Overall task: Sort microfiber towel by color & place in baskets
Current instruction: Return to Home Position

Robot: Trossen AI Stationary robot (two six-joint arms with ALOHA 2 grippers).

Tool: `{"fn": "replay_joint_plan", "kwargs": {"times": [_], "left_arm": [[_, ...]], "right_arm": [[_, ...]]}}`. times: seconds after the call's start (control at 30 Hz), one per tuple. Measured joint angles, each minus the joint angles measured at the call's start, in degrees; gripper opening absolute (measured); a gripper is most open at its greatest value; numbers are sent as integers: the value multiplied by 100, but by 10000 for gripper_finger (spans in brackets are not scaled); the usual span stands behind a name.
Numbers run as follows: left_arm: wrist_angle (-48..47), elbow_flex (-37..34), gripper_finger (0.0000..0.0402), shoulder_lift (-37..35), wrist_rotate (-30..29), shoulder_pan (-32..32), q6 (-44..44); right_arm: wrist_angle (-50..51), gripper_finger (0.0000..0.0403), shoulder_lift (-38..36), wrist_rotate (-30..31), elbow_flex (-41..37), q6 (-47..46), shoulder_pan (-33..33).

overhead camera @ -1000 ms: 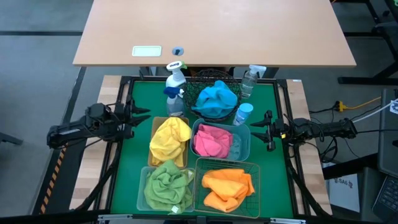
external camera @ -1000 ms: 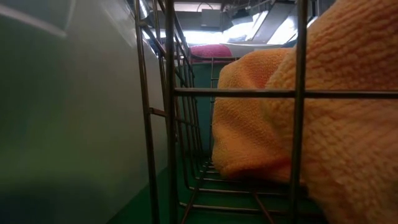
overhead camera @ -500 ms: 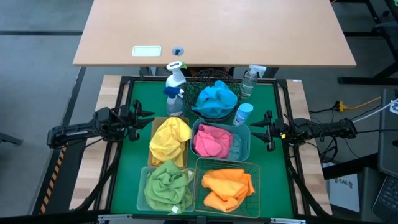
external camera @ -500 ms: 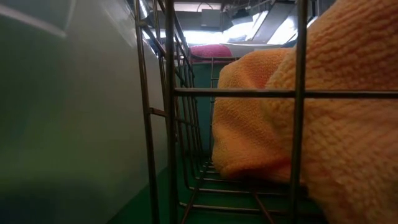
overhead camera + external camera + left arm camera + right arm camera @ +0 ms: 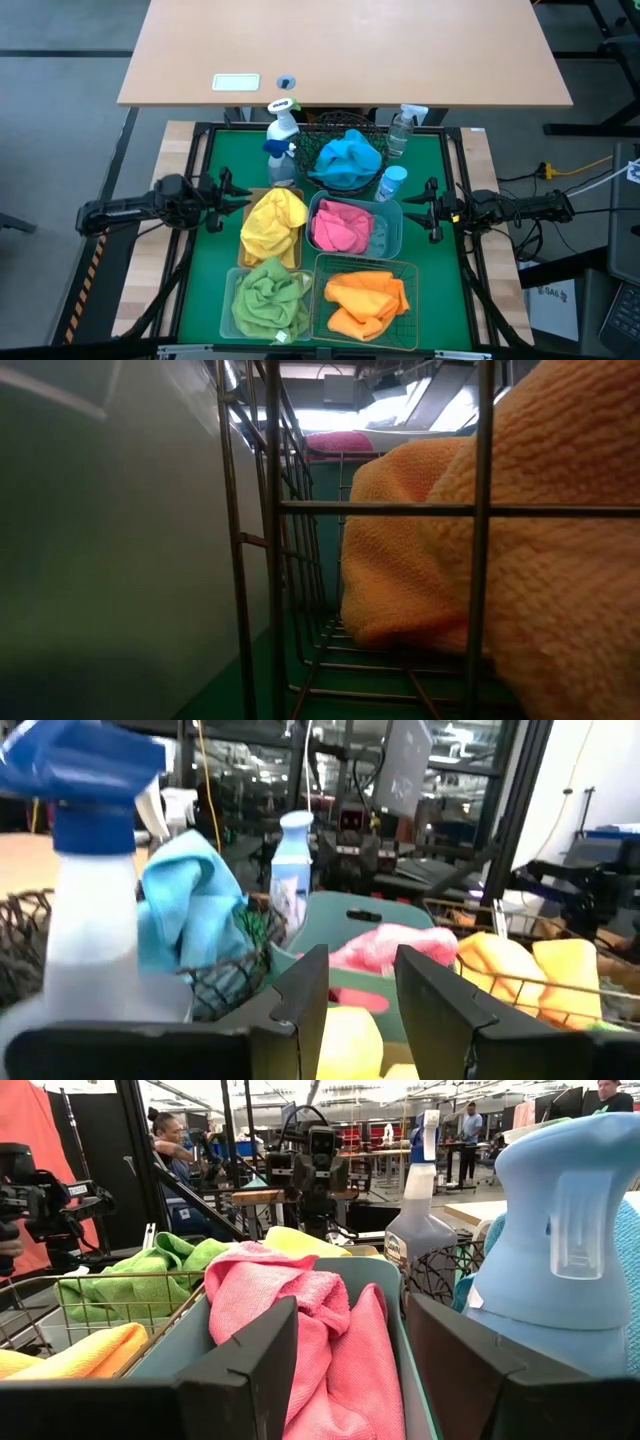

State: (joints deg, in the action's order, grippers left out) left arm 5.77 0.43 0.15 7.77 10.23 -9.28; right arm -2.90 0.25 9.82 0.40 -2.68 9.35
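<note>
As wire basket looms close, orange towel cropped

Far middle of the mat: you find the round basket. You have bottle 1 just left of it; bottle 2 and bottle 3 stand at its right, bottle 2 behind. In front of the basket, bin A sits left and bin B right, side by side. Nearest row: bin C left, wire basket right. Every container has towels in it. The left gripper is just left of bin A; the right gripper is right of bin B, near bottle 3.
</note>
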Motion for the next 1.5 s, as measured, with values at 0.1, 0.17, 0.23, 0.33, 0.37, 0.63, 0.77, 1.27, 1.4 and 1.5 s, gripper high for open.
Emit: {"fn": "replay_joint_plan", "kwargs": {"times": [0.1, 0.17, 0.23, 0.33, 0.37, 0.63, 0.77, 1.27, 1.4, 1.5], "left_arm": [[-151, 0, 112, -1, -245, -165, -49], [-260, 0, 112, -1, -516, -278, -71], [-326, 0, 112, 10, -754, -406, -89], [-460, 0, 112, 39, -925, -603, -50], [-476, 0, 112, 47, -966, -662, 14], [-497, 0, 112, 97, -1023, -803, 818], [-501, 0, 112, 97, -1023, -803, 1162], [-497, 0, 112, 97, -1019, -803, 1890], [-495, 0, 112, 97, -1017, -803, 1887], [-495, 0, 112, 97, -1014, -803, 1889]], "right_arm": [[0, 189, 0, 0, 0, 2, 0], [0, 189, 0, 0, 0, 1, 1], [0, 189, 0, 0, 0, 0, 2], [0, 189, 0, 0, 0, 2, 1], [0, 189, 0, 0, 0, 0, 1], [0, 189, 0, 0, 0, 1, 0], [0, 189, -1, 0, 0, 1, 1], [0, 189, -1, 0, 1, 0, 1], [0, 189, 0, 0, 0, 0, 0], [0, 189, 0, 0, 0, 1, 1]]}}
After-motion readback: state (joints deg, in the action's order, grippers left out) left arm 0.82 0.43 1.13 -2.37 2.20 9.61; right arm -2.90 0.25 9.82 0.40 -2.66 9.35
